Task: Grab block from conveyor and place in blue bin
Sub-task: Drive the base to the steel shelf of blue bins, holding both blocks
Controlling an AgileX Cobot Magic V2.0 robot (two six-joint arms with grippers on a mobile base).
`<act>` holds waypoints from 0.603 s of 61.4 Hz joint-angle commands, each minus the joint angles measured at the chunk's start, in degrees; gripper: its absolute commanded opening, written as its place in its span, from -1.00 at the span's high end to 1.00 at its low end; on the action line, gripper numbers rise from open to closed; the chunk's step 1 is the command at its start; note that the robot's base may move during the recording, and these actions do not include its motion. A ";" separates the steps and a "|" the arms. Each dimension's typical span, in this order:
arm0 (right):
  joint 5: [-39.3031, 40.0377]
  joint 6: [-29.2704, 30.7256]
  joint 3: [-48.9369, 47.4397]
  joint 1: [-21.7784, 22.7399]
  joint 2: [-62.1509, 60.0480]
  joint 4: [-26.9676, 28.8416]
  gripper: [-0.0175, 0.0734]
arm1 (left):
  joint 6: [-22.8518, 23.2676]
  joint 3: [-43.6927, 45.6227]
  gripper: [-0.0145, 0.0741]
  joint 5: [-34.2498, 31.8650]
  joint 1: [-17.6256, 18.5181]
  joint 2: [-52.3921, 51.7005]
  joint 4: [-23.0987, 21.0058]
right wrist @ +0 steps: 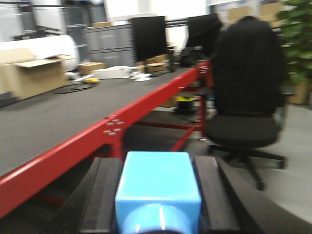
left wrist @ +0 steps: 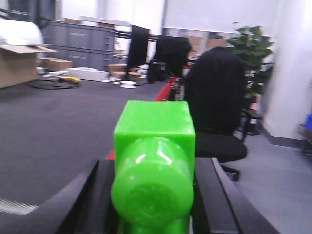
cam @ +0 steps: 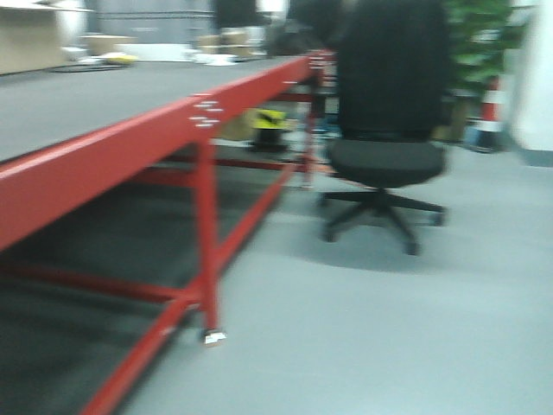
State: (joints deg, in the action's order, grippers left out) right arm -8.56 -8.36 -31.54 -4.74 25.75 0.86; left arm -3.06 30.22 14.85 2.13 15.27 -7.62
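In the left wrist view my left gripper (left wrist: 153, 168) is shut on a bright green block (left wrist: 155, 146), which has a round knob facing the camera. It hangs above the conveyor (left wrist: 53, 122), a wide dark grey belt. The right wrist view has my right gripper (right wrist: 157, 163) shut on a light blue block (right wrist: 157, 187), held beside the conveyor (right wrist: 58, 112) and outside its red side rail (right wrist: 97, 139). The front view shows the conveyor (cam: 86, 95) at the left and neither gripper. A blue patch (left wrist: 307, 123) is cut off at the frame edge; I cannot tell if it is the blue bin.
A black office chair (cam: 389, 130) stands on the grey floor (cam: 389, 328) right of the red frame leg (cam: 207, 251). Behind it are a potted plant (cam: 479, 39) and a striped cone (cam: 491, 108). Cardboard boxes (left wrist: 19, 63) and grey crates (left wrist: 78, 41) sit beyond the belt.
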 commanded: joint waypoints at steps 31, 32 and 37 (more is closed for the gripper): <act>1.30 0.16 -0.33 0.04 -0.30 -0.44 0.97 | 0.14 -0.01 0.92 -0.98 0.29 -0.22 -0.20; 1.30 0.16 -0.33 0.04 -0.30 -0.44 0.97 | 0.14 -0.01 0.92 -0.98 0.29 -0.22 -0.20; 1.30 0.16 -0.33 0.04 -0.30 -0.44 0.97 | 0.14 -0.01 0.92 -0.98 0.29 -0.22 -0.20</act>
State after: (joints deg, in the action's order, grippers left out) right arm -8.56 -8.34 -31.54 -4.74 25.63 0.86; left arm -3.06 30.14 14.85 2.13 15.27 -7.66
